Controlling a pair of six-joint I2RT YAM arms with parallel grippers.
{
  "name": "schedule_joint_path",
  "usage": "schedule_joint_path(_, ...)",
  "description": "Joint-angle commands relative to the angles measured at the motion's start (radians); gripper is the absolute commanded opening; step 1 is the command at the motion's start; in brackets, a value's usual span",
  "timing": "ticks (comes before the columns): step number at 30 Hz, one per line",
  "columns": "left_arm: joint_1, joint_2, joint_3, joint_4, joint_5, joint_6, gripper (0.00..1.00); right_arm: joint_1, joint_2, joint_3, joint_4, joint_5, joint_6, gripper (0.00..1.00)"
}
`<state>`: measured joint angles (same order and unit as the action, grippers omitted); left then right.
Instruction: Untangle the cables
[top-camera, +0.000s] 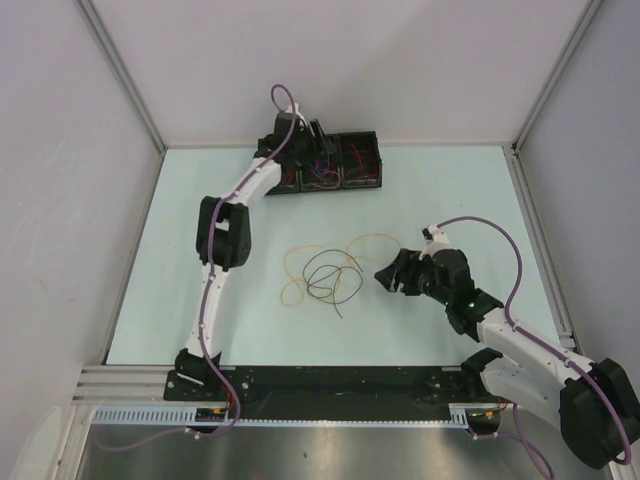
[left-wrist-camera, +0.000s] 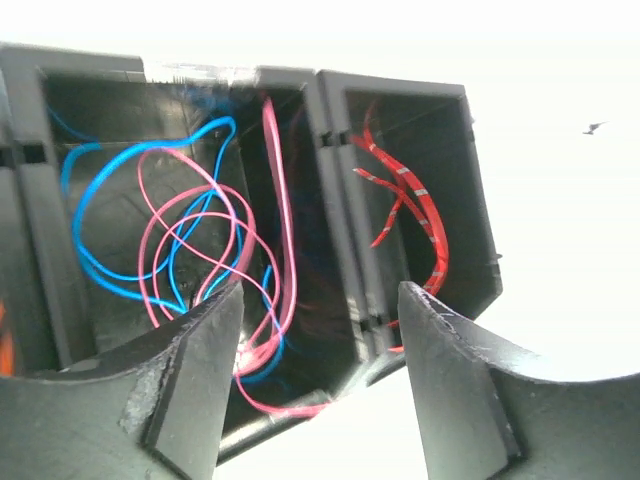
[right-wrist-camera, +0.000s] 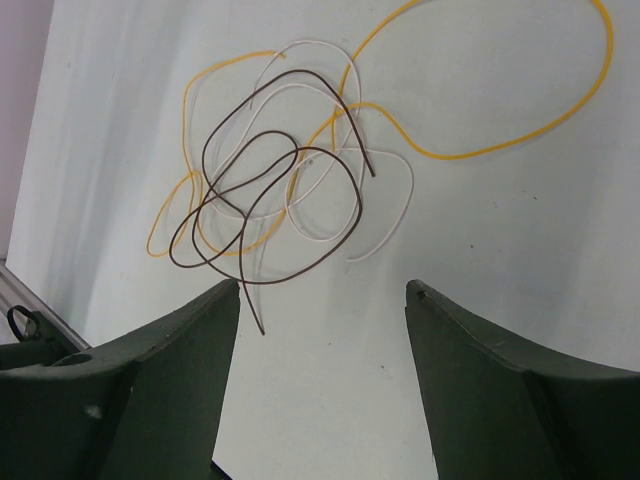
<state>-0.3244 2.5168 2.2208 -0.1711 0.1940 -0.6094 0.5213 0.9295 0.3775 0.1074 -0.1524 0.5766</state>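
Left gripper (left-wrist-camera: 320, 298) and right gripper (right-wrist-camera: 322, 292) show fingers wide, empty; pinching several strands of the yellow, white and brown cables (top-camera: 328, 271), tangled nearside of the black plastic divided bin (top-camera: 362, 186), could tighten knots.

I see yellow, brown and white cables (right-wrist-camera: 215, 195) tangled flat on the table (top-camera: 450, 200); blue, pink, red cables (left-wrist-camera: 283, 200) curl in bins (left-wrist-camera: 335, 200).

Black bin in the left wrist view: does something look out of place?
In the bin, a pink cable and a blue cable lie looped through each other in one compartment; the red cable lies alone.
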Motion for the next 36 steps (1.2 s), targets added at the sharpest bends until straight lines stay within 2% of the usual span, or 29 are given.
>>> schedule_joint_path(1, 0.013, -0.180, 0.003, -0.042, -0.022, 0.028, 0.71, -0.004, -0.012, -0.002, 0.046, -0.013, 0.009, 0.72)
schedule_joint_path(4, 0.016, -0.216, 0.002, -0.097, -0.070, 0.056, 0.73, -0.006, -0.015, -0.005, 0.049, -0.016, 0.009, 0.72)
schedule_joint_path(9, 0.016, -0.254, -0.064, -0.134, -0.224, 0.126, 0.68, -0.012, -0.023, -0.012, 0.054, -0.021, 0.009, 0.72)
schedule_joint_path(13, 0.013, -0.230, -0.061, -0.182, -0.321, 0.164, 0.65, -0.014, -0.023, -0.012, 0.055, -0.027, 0.011, 0.72)
schedule_joint_path(20, -0.001, -0.158, -0.038, -0.229, -0.413, 0.206, 0.65, -0.021, -0.024, -0.015, 0.061, -0.036, 0.014, 0.72)
schedule_joint_path(27, -0.005, -0.101, -0.019, -0.249, -0.441, 0.217, 0.65, -0.026, -0.021, -0.017, 0.061, -0.041, 0.017, 0.72)
schedule_joint_path(33, -0.008, -0.067, -0.018, -0.242, -0.423, 0.224, 0.48, -0.030, -0.018, -0.017, 0.064, -0.045, 0.019, 0.72)
schedule_joint_path(36, -0.018, -0.061, -0.018, -0.240, -0.429, 0.238, 0.35, -0.032, -0.017, -0.019, 0.064, -0.049, 0.019, 0.72)
